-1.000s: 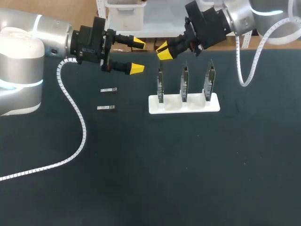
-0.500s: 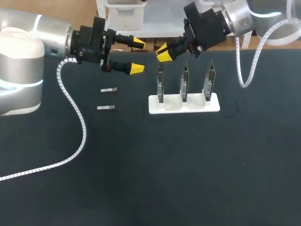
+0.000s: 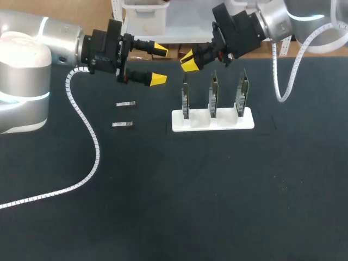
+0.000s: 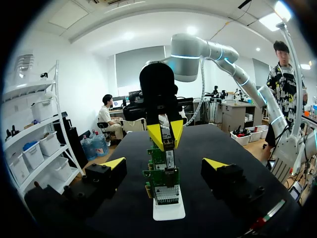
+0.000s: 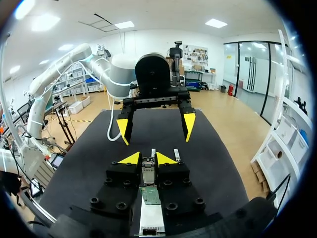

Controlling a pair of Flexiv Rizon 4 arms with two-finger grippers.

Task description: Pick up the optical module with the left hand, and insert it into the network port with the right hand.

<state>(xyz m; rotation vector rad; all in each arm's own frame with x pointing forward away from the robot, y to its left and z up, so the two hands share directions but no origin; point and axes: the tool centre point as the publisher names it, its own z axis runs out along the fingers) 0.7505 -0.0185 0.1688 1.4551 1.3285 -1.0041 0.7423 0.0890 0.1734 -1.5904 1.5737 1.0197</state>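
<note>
My right gripper [image 3: 189, 61] is shut on a small silver optical module [image 5: 148, 174], held just above the leftmost of three upright green circuit boards [image 3: 185, 99]. The boards stand in a white holder [image 3: 217, 124]. From the left wrist view the module [image 4: 169, 145] hangs between the right gripper's yellow tips over the row of boards [image 4: 161, 174]. My left gripper [image 3: 156, 64] hovers wide open and empty to the left of the boards, facing them. Two more modules [image 3: 125, 104] [image 3: 123, 124] lie on the black table below it.
A white coiled cable [image 3: 89, 136] trails from my left arm across the table's left side. Another white cable [image 3: 280, 76] hangs from my right arm beside the rightmost board [image 3: 242, 95]. The black mat [image 3: 206, 196] stretches in front of the holder.
The right wrist has stayed in place, with the module still over the leftmost board. The left arm has not moved.
</note>
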